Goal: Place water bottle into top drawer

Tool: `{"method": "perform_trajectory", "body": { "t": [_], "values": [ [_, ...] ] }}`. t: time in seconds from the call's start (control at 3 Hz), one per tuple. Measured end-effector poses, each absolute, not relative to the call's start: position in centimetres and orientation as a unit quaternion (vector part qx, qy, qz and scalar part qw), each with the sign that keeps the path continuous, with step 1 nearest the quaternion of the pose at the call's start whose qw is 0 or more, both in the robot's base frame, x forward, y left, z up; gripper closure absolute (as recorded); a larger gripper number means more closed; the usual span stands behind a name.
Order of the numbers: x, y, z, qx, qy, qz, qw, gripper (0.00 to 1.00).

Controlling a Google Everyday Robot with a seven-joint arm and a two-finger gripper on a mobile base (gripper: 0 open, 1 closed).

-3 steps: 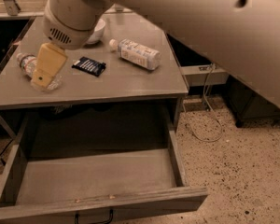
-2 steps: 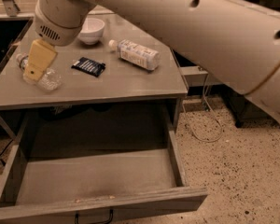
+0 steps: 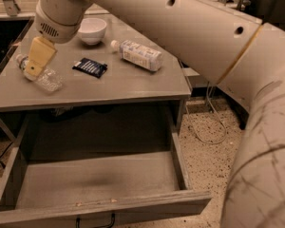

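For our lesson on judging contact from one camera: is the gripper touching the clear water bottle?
Cannot tell. In the camera view the gripper overlaps the water bottle on the tabletop, hiding any contact or gap.

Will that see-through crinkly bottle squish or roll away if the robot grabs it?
The clear crinkled plastic water bottle looks thin-walled, so it would probably dent under a squeeze. It lies on its side on the grey table, so a nudge might roll it. The gripper is right above its cap end.

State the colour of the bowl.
The bowl is white, camera view; the hand is at the water bottle.
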State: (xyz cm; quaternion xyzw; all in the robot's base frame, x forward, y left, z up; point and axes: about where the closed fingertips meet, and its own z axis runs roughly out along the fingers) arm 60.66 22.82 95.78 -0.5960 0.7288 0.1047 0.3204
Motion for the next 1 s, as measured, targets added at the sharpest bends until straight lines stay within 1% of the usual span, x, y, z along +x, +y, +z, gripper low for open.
{"method": "perform_trajectory", "body": {
  "t": [1.0],
  "values": [
    [63.2, 29.1, 92.1, -0.61, 0.727, 0.099, 0.299, 0.0]
  ]
}}
